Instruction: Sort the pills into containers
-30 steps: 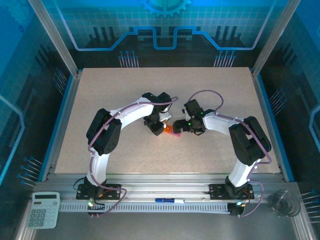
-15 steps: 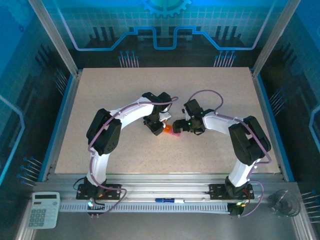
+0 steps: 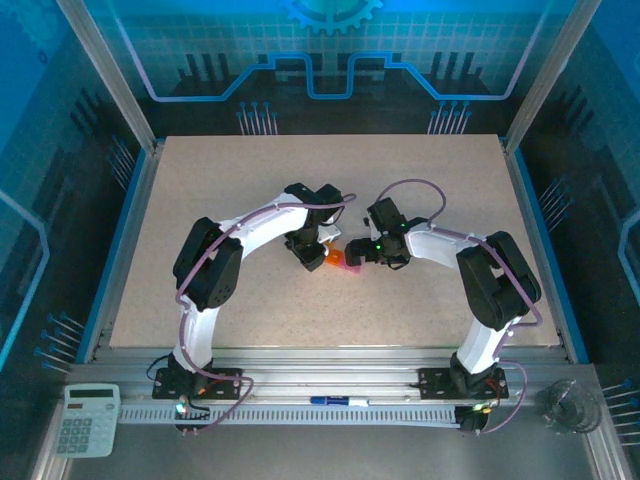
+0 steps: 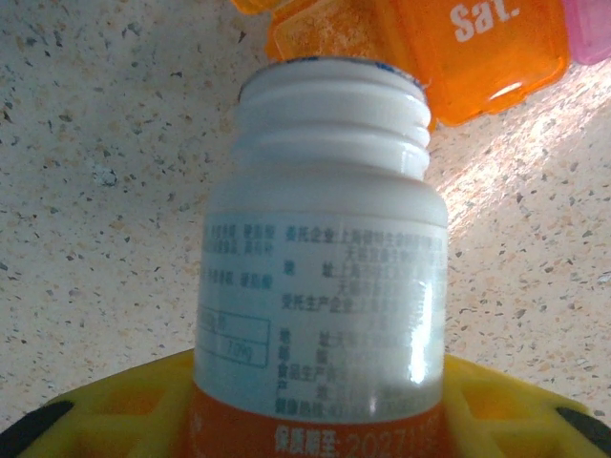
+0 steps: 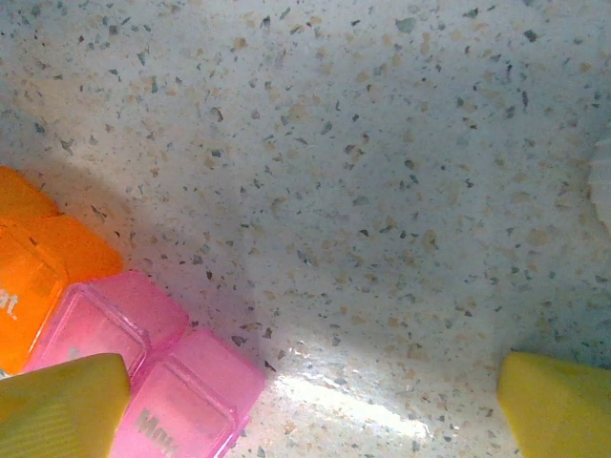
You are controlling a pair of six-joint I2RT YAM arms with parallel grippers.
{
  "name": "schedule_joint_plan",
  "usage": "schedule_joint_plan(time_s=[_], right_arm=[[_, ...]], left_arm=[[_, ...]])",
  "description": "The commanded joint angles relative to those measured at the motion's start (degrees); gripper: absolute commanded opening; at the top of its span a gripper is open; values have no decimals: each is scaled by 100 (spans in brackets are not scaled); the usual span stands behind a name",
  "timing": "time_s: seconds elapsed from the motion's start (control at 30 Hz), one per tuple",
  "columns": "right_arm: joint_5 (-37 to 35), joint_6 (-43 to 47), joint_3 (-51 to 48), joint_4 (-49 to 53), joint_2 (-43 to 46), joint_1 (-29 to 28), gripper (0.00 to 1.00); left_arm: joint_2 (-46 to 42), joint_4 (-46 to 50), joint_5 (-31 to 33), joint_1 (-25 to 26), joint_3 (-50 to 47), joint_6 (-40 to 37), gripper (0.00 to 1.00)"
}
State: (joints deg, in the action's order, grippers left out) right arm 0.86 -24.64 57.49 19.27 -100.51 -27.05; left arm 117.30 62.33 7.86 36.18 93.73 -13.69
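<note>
Speckled bench | left jaws grip white plastic bottle | right jaws wide | risk: poured pills likely overshoot the orange translucent plastic compartment

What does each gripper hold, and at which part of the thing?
The left gripper holds the white bottle by its lower body; the right gripper is open, with nothing in its grip.

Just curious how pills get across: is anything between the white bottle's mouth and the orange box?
Nothing visible. The white bottle, uncapped, points its mouth at the orange compartment, with nothing lying between them.
</note>
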Motion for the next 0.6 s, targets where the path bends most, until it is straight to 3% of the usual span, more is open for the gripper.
schedule_joint_plan(time_s=[0.0,0.57], right_arm=[[76,-21,-53,86,-325,-69,100],[89,-30,-54,71,-372,-70,100]], left_arm=[[100,219,58,54,184,-31,0],[266,281,12,124,359,-36,0]])
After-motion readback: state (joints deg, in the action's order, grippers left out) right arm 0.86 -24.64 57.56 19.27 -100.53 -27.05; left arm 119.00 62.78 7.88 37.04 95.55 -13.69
